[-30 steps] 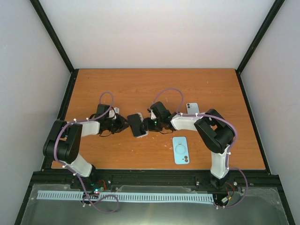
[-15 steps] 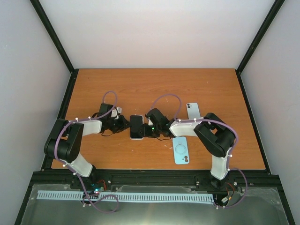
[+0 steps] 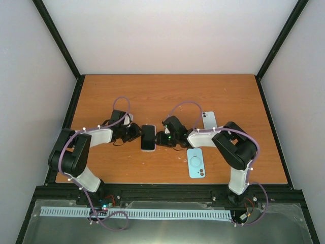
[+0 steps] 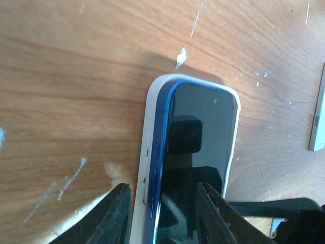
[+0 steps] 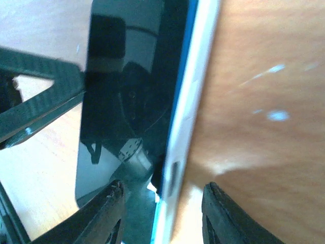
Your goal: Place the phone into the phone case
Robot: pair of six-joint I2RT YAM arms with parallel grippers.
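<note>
A dark-screened phone (image 3: 148, 136) with a blue edge lies flat on the table in a white case (image 4: 151, 101), between my two grippers. In the left wrist view the phone (image 4: 203, 127) has its blue left side standing above the case rim. My left gripper (image 3: 134, 133) is open; in its own view (image 4: 162, 216) one finger is outside the case and the other over the screen. My right gripper (image 3: 160, 138) is open too. In its own view (image 5: 165, 213) it straddles the other long edge of the phone (image 5: 127, 76) and case (image 5: 195, 101), one finger over the bare table.
A light blue case (image 3: 196, 162) with a ring on its back lies near the front edge, right of centre. A second phone (image 3: 208, 120), pale back up, lies behind the right arm. Black frame rails border the wooden table (image 3: 167, 96).
The phone has turned from tilted to straight and shifted slightly toward the front. The left gripper has opened a little and the right one has closed a little at its two long sides.
</note>
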